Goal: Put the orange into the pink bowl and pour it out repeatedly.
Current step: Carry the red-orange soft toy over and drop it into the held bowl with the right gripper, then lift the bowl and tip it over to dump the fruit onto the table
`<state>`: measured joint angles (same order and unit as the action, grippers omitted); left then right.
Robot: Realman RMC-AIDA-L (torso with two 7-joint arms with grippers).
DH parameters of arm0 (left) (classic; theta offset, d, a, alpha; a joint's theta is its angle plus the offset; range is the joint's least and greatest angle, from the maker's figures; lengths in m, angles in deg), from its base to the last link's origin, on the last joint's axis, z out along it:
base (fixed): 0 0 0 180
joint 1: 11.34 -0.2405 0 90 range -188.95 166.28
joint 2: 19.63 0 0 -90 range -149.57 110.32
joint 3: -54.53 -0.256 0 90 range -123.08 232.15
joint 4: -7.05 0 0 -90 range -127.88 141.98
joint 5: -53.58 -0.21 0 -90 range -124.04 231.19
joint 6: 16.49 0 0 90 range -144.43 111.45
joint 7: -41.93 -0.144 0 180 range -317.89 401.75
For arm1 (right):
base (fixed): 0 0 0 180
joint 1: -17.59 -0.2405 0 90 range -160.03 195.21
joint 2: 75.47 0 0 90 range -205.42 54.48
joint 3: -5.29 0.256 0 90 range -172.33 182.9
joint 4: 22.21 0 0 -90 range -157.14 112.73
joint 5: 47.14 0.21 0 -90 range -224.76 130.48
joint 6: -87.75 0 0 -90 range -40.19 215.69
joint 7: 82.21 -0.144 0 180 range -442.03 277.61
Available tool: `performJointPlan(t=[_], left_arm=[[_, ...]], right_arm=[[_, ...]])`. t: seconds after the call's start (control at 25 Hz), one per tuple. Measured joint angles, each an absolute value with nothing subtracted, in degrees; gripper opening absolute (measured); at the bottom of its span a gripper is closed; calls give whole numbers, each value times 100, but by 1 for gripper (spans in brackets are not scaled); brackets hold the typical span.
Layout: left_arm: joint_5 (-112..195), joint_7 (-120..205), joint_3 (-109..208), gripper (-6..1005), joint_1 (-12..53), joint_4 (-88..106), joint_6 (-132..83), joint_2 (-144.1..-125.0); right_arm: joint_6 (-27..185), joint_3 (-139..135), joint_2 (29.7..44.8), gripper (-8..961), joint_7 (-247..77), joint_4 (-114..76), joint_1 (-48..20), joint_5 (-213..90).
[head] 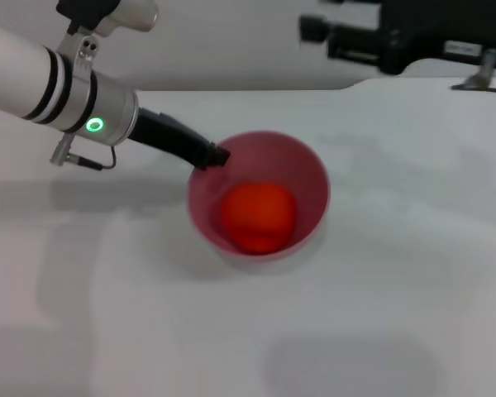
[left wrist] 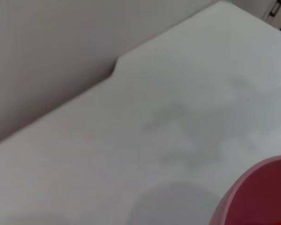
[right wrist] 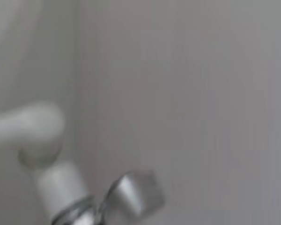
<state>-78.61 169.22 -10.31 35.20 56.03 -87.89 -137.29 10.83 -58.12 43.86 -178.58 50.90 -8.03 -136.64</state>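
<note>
The pink bowl (head: 316,184) is at the middle of the white table, its opening tipped a little toward me. The orange (head: 259,215) lies inside it at the bottom. My left gripper (head: 215,155) reaches in from the left and is shut on the bowl's back-left rim. I cannot tell whether the bowl rests on the table or hangs just above it. A piece of the bowl's rim (left wrist: 260,197) shows in a corner of the left wrist view. My right gripper (head: 355,37) is in motion at the back right, away from the bowl.
The white table (head: 397,314) spreads all around the bowl. Its back edge meets a pale wall (head: 231,50). A small metal fitting (head: 479,78) at the back right is part of my right arm.
</note>
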Motion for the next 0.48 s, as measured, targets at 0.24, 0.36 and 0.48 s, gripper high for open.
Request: performJointPlan(t=[0.24, 0.36, 0.48], left_arm=[[-7508, 16902, -1681, 44, 3563, 5658, -8135, -13764], [-7352, 16881, -2074, 44, 3567, 5754, -7710, -13781], [-7250, 16857, -2435, 45, 3525, 5883, -7322, -13802]], right_arm=[[1067, -6076, 4378, 569, -15280, 3384, -180, -10673], [534, -6191, 4386, 567, -14024, 2440, -9, -9279], [-218, -6238, 4392, 567, -13193, 1487, 39, -8022]])
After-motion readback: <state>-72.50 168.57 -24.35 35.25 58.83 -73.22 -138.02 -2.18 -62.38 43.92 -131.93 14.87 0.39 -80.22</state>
